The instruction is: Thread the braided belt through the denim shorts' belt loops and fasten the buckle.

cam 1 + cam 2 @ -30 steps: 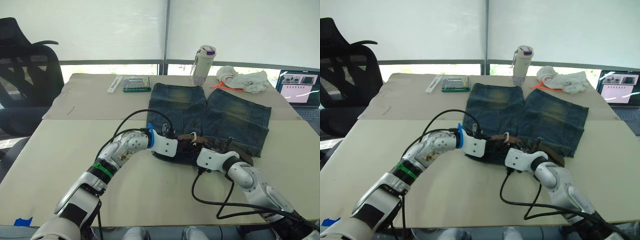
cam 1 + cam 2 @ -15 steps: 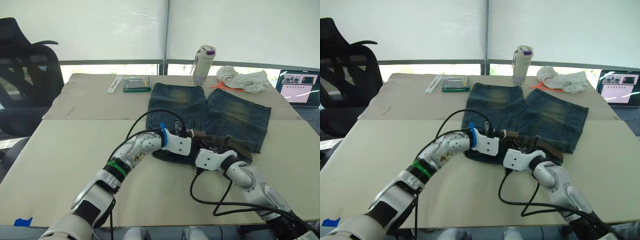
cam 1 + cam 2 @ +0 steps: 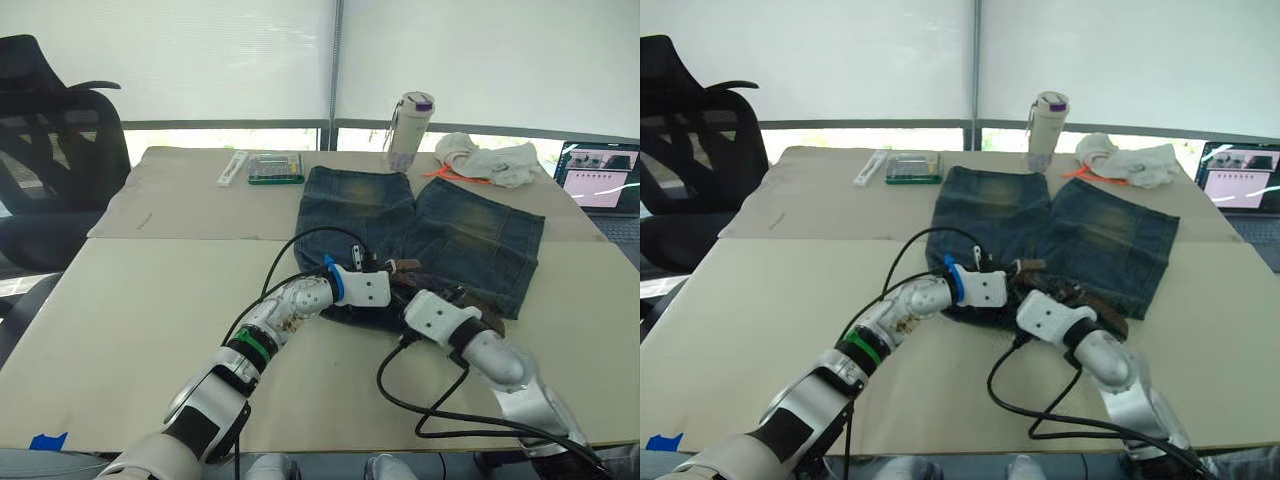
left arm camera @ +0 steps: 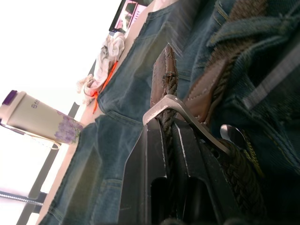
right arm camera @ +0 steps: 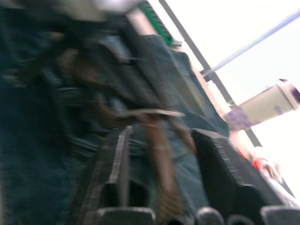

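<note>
Gripping braided belt [image 4: 168, 101], fingers [image 4: 154, 154] closed.

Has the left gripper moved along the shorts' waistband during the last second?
Yes. The left gripper has shifted toward the robot's right along the denim shorts, closer to the right gripper.

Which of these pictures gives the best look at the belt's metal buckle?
The left wrist view: the silver buckle sits close up at the left hand's fingertips, on the braided belt. The eye views show it as a speck; the right wrist view blurs it.
</note>
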`<control>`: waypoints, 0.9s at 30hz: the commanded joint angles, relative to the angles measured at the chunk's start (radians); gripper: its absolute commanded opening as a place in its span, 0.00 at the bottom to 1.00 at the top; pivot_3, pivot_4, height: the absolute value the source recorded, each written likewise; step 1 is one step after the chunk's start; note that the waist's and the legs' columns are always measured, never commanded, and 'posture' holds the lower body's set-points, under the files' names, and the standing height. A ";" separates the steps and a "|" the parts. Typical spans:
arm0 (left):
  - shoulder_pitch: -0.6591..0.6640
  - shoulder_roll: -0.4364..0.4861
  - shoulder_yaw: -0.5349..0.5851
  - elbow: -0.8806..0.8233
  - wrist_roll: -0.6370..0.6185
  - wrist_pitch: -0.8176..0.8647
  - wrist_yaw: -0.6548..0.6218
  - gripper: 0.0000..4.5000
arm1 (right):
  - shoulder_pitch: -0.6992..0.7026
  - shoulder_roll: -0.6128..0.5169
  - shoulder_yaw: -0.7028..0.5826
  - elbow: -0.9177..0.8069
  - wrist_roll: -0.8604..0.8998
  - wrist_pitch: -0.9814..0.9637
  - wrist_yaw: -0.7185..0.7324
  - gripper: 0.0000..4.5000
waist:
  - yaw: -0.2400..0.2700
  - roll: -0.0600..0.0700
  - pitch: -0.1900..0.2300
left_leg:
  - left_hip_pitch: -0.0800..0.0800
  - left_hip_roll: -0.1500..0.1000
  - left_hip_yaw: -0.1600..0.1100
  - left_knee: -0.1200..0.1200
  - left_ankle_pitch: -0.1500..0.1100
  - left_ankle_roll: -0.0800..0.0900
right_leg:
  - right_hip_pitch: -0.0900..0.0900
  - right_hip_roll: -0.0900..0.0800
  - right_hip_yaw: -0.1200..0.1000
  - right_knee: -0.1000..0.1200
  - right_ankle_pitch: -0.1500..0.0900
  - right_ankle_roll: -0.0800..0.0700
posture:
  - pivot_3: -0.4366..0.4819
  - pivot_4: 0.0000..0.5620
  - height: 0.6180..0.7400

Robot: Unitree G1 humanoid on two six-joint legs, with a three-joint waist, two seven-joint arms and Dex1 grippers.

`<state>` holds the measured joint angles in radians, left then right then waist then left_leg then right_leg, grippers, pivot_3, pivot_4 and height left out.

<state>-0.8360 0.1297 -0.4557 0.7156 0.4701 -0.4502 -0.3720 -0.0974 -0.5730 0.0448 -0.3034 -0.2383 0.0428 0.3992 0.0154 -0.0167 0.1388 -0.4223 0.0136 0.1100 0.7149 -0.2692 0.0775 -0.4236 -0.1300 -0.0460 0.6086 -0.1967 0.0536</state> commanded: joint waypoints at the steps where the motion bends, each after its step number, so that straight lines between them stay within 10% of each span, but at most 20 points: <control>1: -0.006 -0.004 -0.001 -0.004 0.001 -0.021 0.023 0.00 | -0.010 0.000 -0.071 -0.031 0.041 0.023 -0.002 0.64 | -0.002 0.000 0.000 | 0.000 0.000 0.000 0.000 0.000 0.000 | 0.000 0.000 0.000 0.000 0.000 0.000 | 0.48 0.27 0.97; 12: -0.007 -0.004 -0.007 -0.007 0.006 -0.029 0.028 0.00 | -0.157 -0.053 0.037 0.157 -0.113 -0.042 -0.006 0.64 | -0.004 0.000 0.000 | 0.000 0.000 0.001 -0.001 0.001 -0.001 | -0.001 0.000 0.001 0.000 0.000 0.000 | 0.48 0.27 0.97; 21: -0.001 0.005 -0.008 -0.017 0.005 -0.031 0.029 0.00 | -0.190 -0.045 0.078 0.216 -0.138 -0.108 -0.005 0.00 | -0.004 0.000 0.000 | 0.000 0.000 0.001 -0.001 0.001 -0.001 | -0.001 0.000 0.001 0.000 0.000 0.000 | 0.48 0.27 0.97; 25: 0.009 -0.001 0.009 -0.018 -0.043 -0.023 -0.012 0.00 | -0.181 -0.056 0.070 0.221 -0.137 -0.119 -0.006 0.00 | -0.004 0.000 0.000 | 0.001 0.000 0.001 -0.001 0.001 -0.001 | -0.001 0.000 0.001 0.000 0.000 0.000 | 0.48 0.27 0.97; 27: 0.010 0.000 0.016 -0.023 -0.051 -0.021 -0.015 0.17 | -0.171 -0.067 0.059 0.219 -0.136 -0.123 -0.006 0.00 | -0.004 0.000 0.000 | 0.001 0.000 0.001 -0.001 0.001 -0.001 | -0.001 0.000 0.001 0.000 0.000 0.000 | 0.48 0.27 0.97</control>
<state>-0.8254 0.1350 -0.4500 0.7234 0.4382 -0.4602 -0.3819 -0.2664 -0.6210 0.1426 -0.0615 -0.3797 -0.0501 0.4051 0.0113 -0.0166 0.1388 -0.4218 0.0137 0.1111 0.7143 -0.2685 0.0763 -0.4243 -0.1299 -0.0453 0.6089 -0.1968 0.0536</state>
